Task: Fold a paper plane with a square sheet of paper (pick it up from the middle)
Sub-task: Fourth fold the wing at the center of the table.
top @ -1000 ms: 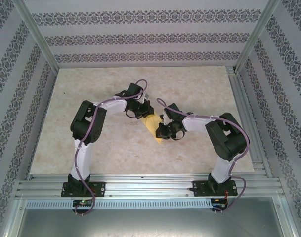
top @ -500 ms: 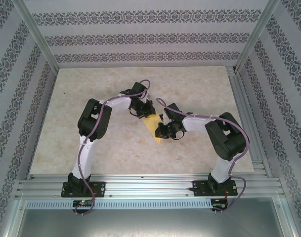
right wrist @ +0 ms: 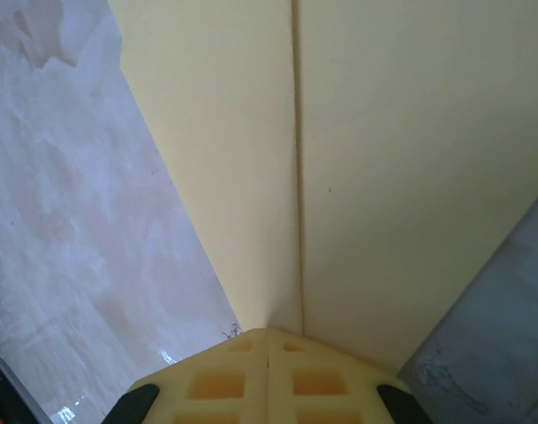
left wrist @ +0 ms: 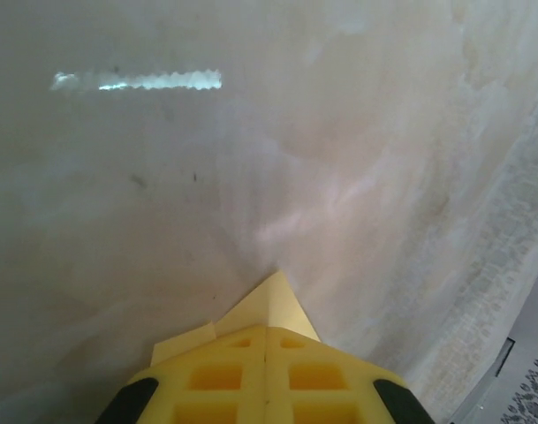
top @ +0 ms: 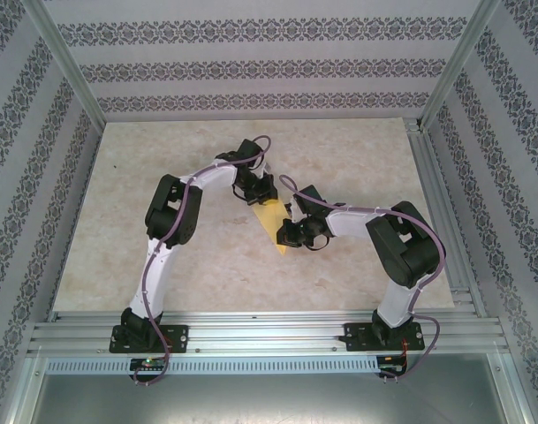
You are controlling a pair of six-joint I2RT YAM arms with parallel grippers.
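Overhead, both arms were bent in toward the middle of the table (top: 162, 168), their wrists close together. The paper plane (top: 270, 224) lay between them as a narrow pale-yellow strip set on a diagonal. Its far end was at the left gripper (top: 258, 198) and its near end at the right gripper (top: 289, 237). On the left wrist camera I saw the left gripper (left wrist: 267, 334) with its jaws pressed flat together and clamped on the paper. A pointed tip of the plane (left wrist: 276, 305) poked out just past the fingertips, with a small flap showing to its left, and the marbled tabletop (left wrist: 251, 132) lay beyond. On the right wrist camera the right gripper (right wrist: 268, 337) was likewise closed on the paper. The plane (right wrist: 375, 177) fanned out from the fingertips as a broad pale-yellow face, and one straight centre crease ran up from the pinch point. From the overhead view I could not tell whether the paper rested on the table or hung just clear of it.
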